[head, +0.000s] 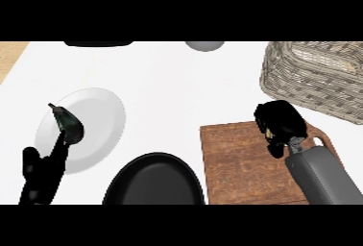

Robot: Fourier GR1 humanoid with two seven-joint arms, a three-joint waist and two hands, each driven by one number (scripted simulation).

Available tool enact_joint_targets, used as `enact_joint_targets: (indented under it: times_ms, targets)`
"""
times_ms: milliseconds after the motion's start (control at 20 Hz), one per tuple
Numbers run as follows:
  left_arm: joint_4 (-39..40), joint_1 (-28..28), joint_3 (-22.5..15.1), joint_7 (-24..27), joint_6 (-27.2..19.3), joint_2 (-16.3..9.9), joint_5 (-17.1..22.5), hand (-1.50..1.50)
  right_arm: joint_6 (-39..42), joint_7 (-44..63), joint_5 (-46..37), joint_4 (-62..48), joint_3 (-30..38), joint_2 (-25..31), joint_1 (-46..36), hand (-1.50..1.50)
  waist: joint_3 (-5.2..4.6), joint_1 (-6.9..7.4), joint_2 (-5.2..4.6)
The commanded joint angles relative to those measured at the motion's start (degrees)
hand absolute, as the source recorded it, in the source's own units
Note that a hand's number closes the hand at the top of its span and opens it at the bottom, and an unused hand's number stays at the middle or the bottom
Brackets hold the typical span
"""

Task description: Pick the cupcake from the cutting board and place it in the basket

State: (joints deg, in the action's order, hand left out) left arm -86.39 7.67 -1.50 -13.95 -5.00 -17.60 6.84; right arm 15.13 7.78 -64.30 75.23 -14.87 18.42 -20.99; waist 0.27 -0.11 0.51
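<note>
basket (312, 81) behind-right of cutting board (241, 168) | plate (96, 120) far left | pan (156, 185) between

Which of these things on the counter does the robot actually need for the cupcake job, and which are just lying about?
For the job:
cutting board
basket
right hand, curled over the board; only a bit of the cupcake is visible

Lying about:
white plate
dark vegetable held over it
black pan
grey object at the far edge
left hand, holding the vegetable

A white counter top (184, 81) is filling most of the view, lying evenly lit with only soft shadows. A strip of pale wood surface (10, 56) is showing beyond its upper left edge. No walls or windows are appearing.
</note>
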Motion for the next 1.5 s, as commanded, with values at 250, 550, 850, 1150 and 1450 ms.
enact_joint_targets:
  times_ms: [250,550,850,1150,1450]
  targets:
    - [2.9,0.8,-2.0,-2.1,2.2,1.5,1.1,0.0,-17.2,26.6,12.4,7.0,13.0,-18.1,-9.5,1.5,0.07,1.09,-0.65]
    - [4.8,0.0,-2.6,-1.6,1.7,2.9,0.0,0.0,-27.7,38.4,8.9,12.2,13.0,-18.3,-21.5,1.5,-0.35,0.69,-0.46]
    - [3.0,1.0,-2.6,-2.4,2.1,2.9,-0.2,0.0,-21.5,50.7,2.2,10.2,18.3,-14.8,-35.2,1.5,-0.36,0.42,-0.36]
    - [5.7,0.1,-1.0,-0.9,2.3,3.0,-0.4,0.0,-17.9,51.7,4.9,9.6,25.2,-8.1,-40.7,1.5,-0.32,0.07,-0.52]
    - [4.5,0.5,-2.0,-2.2,2.7,3.3,-1.4,0.0,-17.3,46.9,7.6,2.8,29.9,-1.8,-40.9,1.5,-0.28,0.39,-0.74]
